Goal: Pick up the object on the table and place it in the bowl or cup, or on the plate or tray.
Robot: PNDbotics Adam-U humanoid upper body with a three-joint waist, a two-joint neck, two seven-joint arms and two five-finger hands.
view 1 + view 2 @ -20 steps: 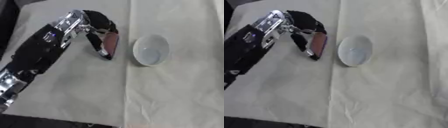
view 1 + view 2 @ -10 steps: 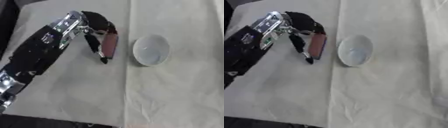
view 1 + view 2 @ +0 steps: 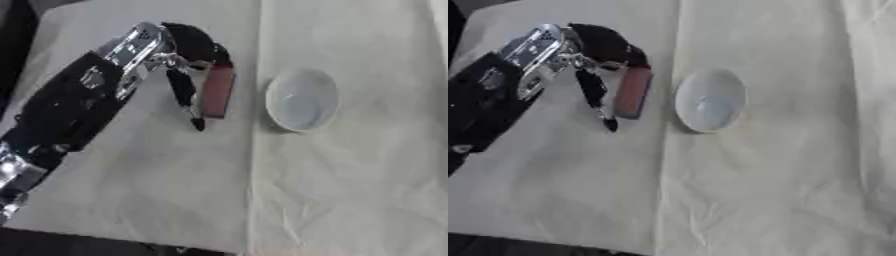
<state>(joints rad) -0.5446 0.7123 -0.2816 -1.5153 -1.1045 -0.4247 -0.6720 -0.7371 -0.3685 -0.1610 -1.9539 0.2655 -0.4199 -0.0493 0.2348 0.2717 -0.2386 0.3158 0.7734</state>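
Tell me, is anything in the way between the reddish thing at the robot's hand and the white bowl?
Nothing visible. The left hand touches the reddish flat object just left of the white bowl, with only bare cloth between them.

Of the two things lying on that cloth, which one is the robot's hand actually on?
The flat reddish-brown object, left of the white bowl. The left hand has its fingertips on it; the bowl sits apart, untouched.

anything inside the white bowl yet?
No. The white bowl shows only its bare inner surface. The reddish flat object is beside it, to the bowl's left, at the left hand's fingertips. Nothing covers the bowl.
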